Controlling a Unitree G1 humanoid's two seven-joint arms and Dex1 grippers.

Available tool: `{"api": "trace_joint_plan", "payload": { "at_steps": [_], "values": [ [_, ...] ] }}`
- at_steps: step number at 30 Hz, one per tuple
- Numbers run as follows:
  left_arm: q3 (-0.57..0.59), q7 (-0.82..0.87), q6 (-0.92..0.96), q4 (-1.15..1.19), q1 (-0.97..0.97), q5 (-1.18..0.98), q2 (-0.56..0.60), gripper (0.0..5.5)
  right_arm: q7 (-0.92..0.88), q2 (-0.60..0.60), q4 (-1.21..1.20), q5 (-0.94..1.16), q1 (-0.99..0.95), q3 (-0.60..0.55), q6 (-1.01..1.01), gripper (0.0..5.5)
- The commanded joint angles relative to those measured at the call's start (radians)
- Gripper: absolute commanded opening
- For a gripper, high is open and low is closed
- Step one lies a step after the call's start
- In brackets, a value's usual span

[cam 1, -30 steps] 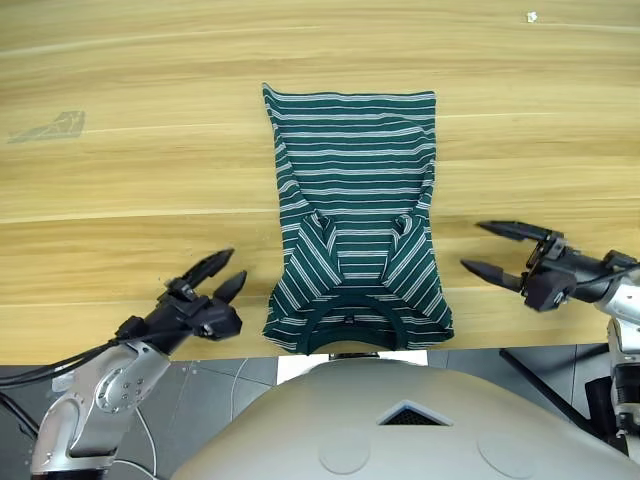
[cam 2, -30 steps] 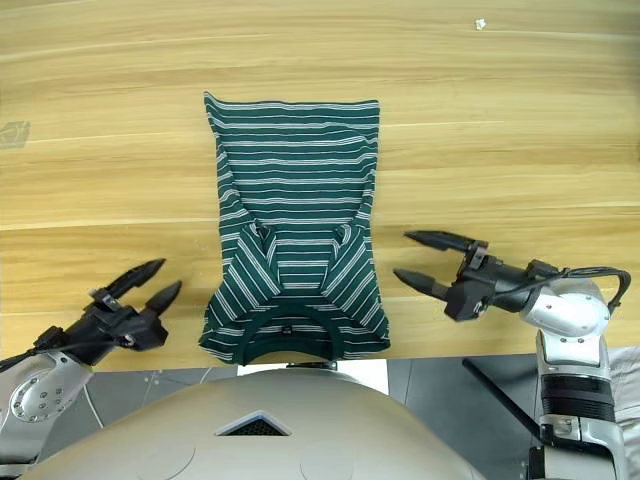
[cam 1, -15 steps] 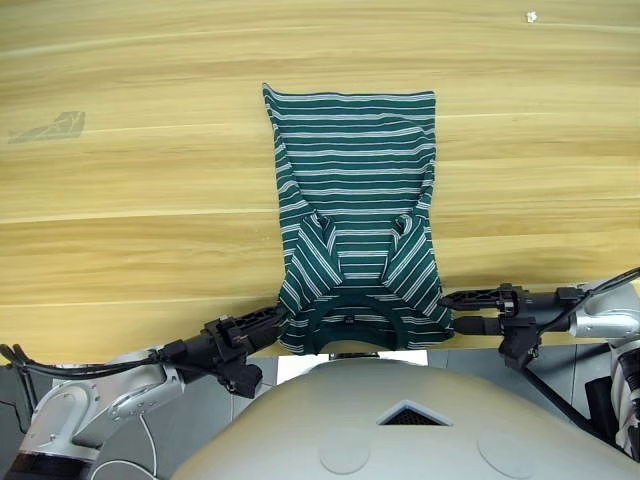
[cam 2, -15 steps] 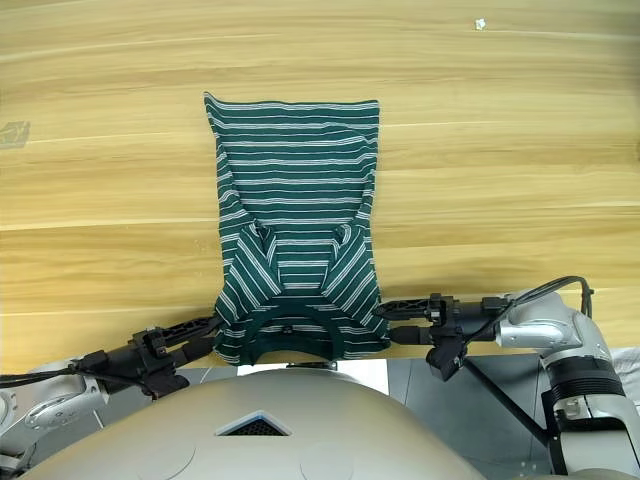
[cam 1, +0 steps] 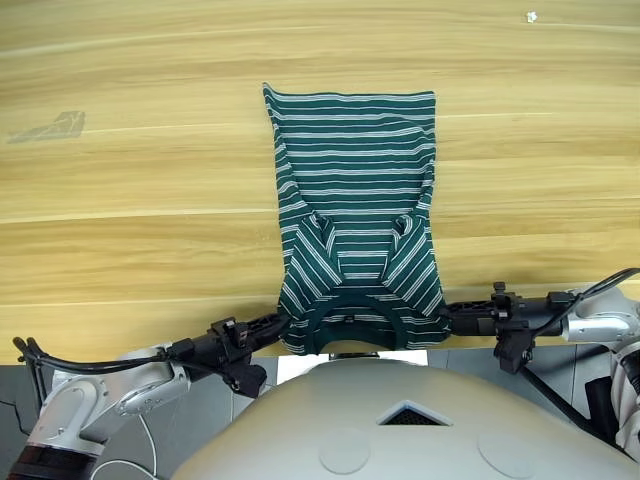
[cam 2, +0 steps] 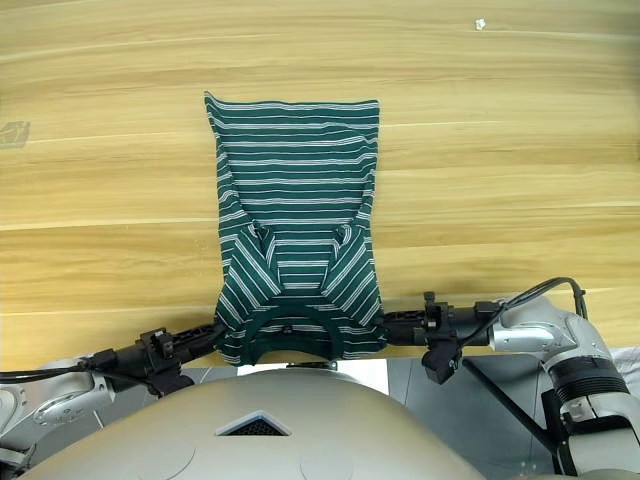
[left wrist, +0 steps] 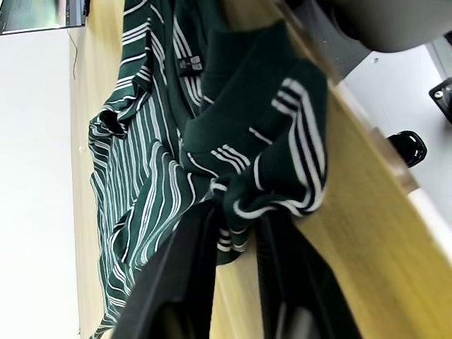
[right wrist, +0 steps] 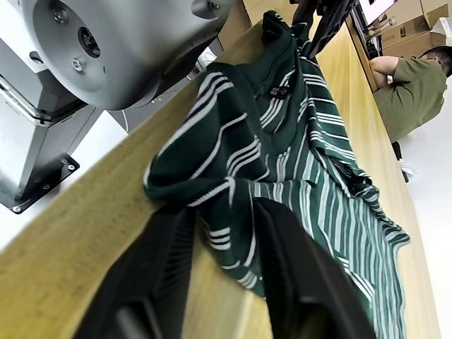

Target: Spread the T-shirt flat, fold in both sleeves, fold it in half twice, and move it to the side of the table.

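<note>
The dark green T-shirt (cam 1: 355, 200) with white stripes lies flat on the wooden table (cam 1: 130, 200), both sleeves folded in over its chest and its collar at the near edge. My left gripper (cam 1: 275, 322) lies along the table's near edge at the shirt's near-left shoulder corner. In the left wrist view that gripper (left wrist: 236, 212) is shut on a bunched fold of the cloth (left wrist: 282, 148). My right gripper (cam 1: 452, 318) is at the near-right shoulder corner. In the right wrist view it (right wrist: 224, 208) pinches the striped corner (right wrist: 212, 141) between its fingers.
The table's near edge (cam 1: 120, 345) runs right under both grippers, with floor below it. Bare wood stretches left, right and beyond the shirt. A small white scrap (cam 1: 531, 16) lies far right at the back, and a grey mark (cam 1: 48, 127) is at the far left.
Both grippers dropped from above the table to its near edge, swung inward to the shirt's shoulder corners and shut on them. The corners have bunched up slightly.
</note>
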Motion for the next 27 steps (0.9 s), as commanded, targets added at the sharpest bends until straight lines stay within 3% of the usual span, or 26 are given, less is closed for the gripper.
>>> {"api": "trace_joint_plan", "payload": {
  "at_steps": [1, 6, 10, 16, 21, 27],
  "values": [
    [-0.015, -0.055, 0.058, 0.047, -0.002, 0.068, 0.027, 0.36, -0.025, -0.019, 0.006, -0.018, -0.017, 0.019, 0.024, 0.74],
    [0.024, -0.105, 0.104, 0.025, 0.031, -0.068, 0.048, 0.0, 0.037, -0.074, -0.04, 0.168, 0.013, 0.132, 0.204, 0.0],
    [0.063, -0.239, 0.224, -0.038, 0.1, -0.3, 0.071, 0.0, 0.257, -0.208, -0.263, 0.644, 0.07, 0.192, 0.644, 0.0],
    [0.2, -0.464, 0.455, -0.305, 0.251, -0.75, 0.113, 0.0, 0.47, -0.323, -0.514, 1.151, 0.099, 0.07, 1.163, 0.0],
    [0.361, -0.639, 0.622, -0.503, 0.379, -0.983, 0.105, 0.0, 0.558, -0.329, -0.639, 1.306, 0.17, -0.05, 1.377, 0.0],
    [0.499, -0.774, 0.68, -0.466, 0.4, -1.021, 0.056, 0.0, 0.625, -0.323, -0.741, 1.344, 0.253, -0.188, 1.514, 0.0]
  ]
}}
